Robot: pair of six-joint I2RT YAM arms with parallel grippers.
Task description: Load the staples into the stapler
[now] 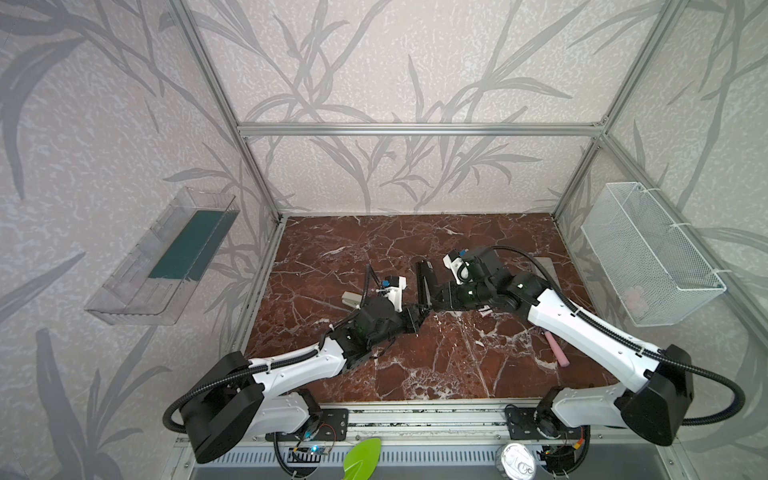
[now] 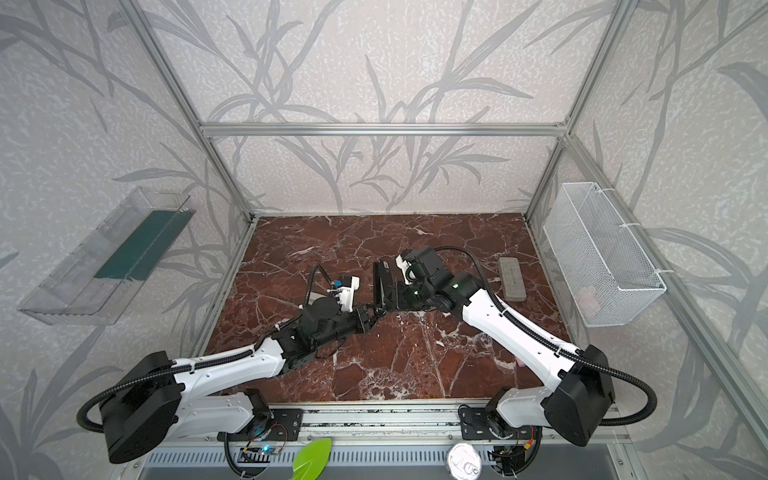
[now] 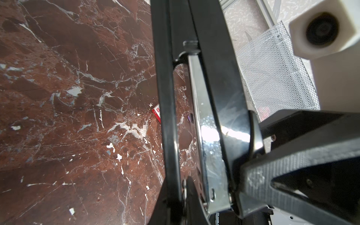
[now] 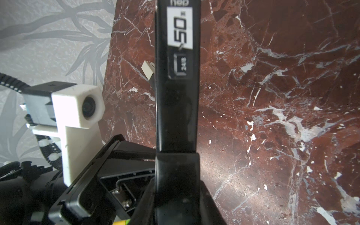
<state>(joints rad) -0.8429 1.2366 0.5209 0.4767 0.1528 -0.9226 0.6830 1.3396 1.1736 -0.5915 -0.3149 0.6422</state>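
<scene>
Right now the left claw (image 1: 420, 314) is pinched shut on the near end of the black stapler (image 1: 424, 282), which the right claw (image 1: 435, 297) clamps from the other side. The staples box (image 3: 156, 115) lies on the bench (image 1: 415, 365) just past the stapler, under the right arm (image 1: 561, 324), mostly hidden.

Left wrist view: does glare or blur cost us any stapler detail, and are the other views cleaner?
Left wrist: blown-out glare on the chrome rail of the stapler, foreground soft. Right wrist: label legible, white camera housing overexposed. Both top views: even light, slightly soft.
</scene>
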